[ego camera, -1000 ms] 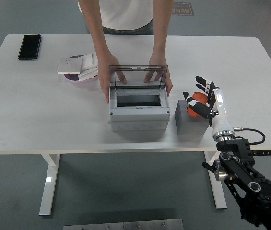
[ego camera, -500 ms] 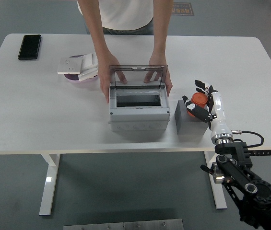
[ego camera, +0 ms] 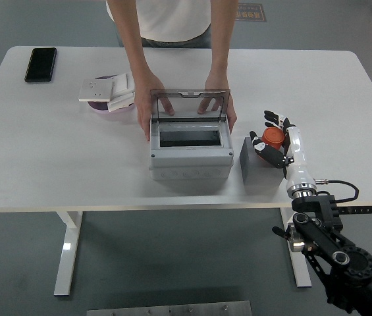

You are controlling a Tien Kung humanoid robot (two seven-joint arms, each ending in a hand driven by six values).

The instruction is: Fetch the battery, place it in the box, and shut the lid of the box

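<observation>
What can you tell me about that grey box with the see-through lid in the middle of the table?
The box is light grey, looks like plastic, and sits upright near the table's front edge. Its lid, clear and dark-tinted, stands open at the back, showing a dark rectangular opening on top. A person's hands rest behind and beside it, seemingly steadying it. A dark grey block stands just to its right, apart from it.

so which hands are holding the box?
The person's hands, one on each side of the box. The right hand is at the grey block.
</observation>
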